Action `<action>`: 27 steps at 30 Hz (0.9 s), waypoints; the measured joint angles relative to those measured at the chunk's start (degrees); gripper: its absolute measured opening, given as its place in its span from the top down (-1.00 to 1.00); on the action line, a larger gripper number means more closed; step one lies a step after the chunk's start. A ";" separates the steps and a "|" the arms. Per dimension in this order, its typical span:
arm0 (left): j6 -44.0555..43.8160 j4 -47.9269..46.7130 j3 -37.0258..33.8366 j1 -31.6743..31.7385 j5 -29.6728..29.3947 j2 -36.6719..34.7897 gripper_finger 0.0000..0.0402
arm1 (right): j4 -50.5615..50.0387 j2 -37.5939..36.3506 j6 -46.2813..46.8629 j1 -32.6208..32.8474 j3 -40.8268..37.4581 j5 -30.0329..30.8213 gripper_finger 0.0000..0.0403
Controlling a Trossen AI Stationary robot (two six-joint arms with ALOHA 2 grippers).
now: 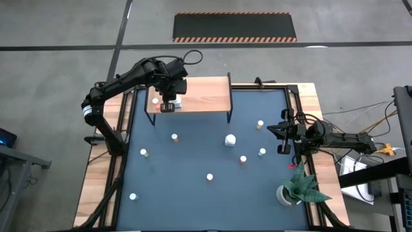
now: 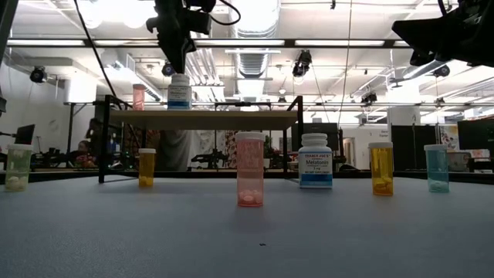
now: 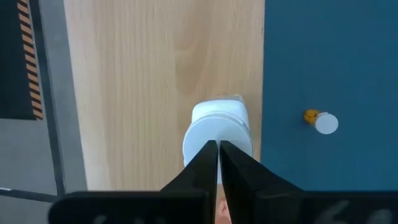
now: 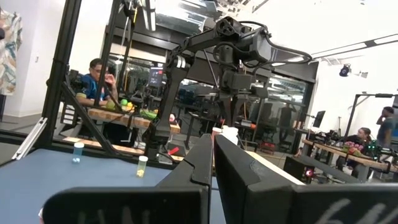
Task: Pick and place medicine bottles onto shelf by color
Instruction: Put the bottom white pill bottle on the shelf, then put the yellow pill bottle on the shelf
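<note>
1. High view: the shelf (image 1: 206, 94) stands at the far edge of the dark mat (image 1: 193, 193), towards its far-left corner; the left gripper (image 1: 168, 103) hangs over the shelf's left end with its fingers pressed together, directly above a white bottle (image 1: 175, 101) near the board's front edge, holding nothing; a second small bottle (image 1: 155, 100) stands beside it on the board; the right gripper (image 1: 283, 136) waits at the mat's right edge, fingers together and empty; loose medicine bottles (image 1: 210, 176) are scattered over the mat, a larger white one (image 1: 230, 139) near the middle; a potted plant (image 1: 295, 188) sits at the near-right corner.
2. Low view: the white bottle (image 2: 179, 91) with a blue label stands upright on the shelf (image 2: 202, 118), just under the left arm; a pink bottle (image 2: 139, 96) stands beside it; in front on the mat, a pink bottle (image 2: 249, 178), two orange bottles (image 2: 147, 167), a bluish one (image 2: 436, 167), a greenish one (image 2: 18, 167), and a white bottle (image 2: 315, 161) labelled "Trader Joe's" and "Melatonin".
3. Left wrist view: the closed fingers (image 3: 205, 168) lie over the white cap (image 3: 216, 137) on the wooden board; no grip shows; an orange bottle (image 3: 321, 121) stands on the mat beyond the board's edge.
4. Right wrist view: the right fingers (image 4: 205, 163) are shut together; a person (image 4: 96, 81) sits in the room behind.
</note>
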 joint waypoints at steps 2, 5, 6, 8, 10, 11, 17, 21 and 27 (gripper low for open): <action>-0.01 -0.02 0.00 -0.01 -1.04 0.00 0.98 | -0.02 0.00 0.01 0.00 0.00 0.00 0.96; -0.01 -0.03 -0.04 0.01 -1.77 0.00 0.98 | 0.00 0.00 0.02 0.00 0.02 0.00 0.96; -0.01 -0.17 0.01 -0.01 -1.77 -0.03 0.98 | -0.02 0.00 0.02 0.00 0.00 0.00 0.96; -0.20 -0.84 0.74 -0.53 -1.85 -0.04 0.98 | 0.00 0.00 0.03 0.00 0.00 0.00 0.96; -0.78 -0.77 1.96 -1.49 -1.81 -0.28 0.98 | 0.00 0.00 0.44 0.00 0.00 0.00 0.96; -1.91 -0.79 2.57 -2.29 -1.79 -0.63 0.98 | -0.02 0.00 0.52 0.00 0.01 0.00 0.96; -11.19 4.76 1.54 -12.93 -1.15 -4.97 0.98 | -1.23 -0.02 2.19 -0.02 0.02 0.00 0.96; -13.79 15.75 -4.87 -24.09 -2.03 -8.73 0.98 | -3.23 0.25 4.25 -0.01 0.01 -0.01 0.96; -13.92 38.52 -19.45 -38.24 -5.79 -13.20 0.98 | -4.59 0.26 6.93 0.00 0.00 0.00 0.96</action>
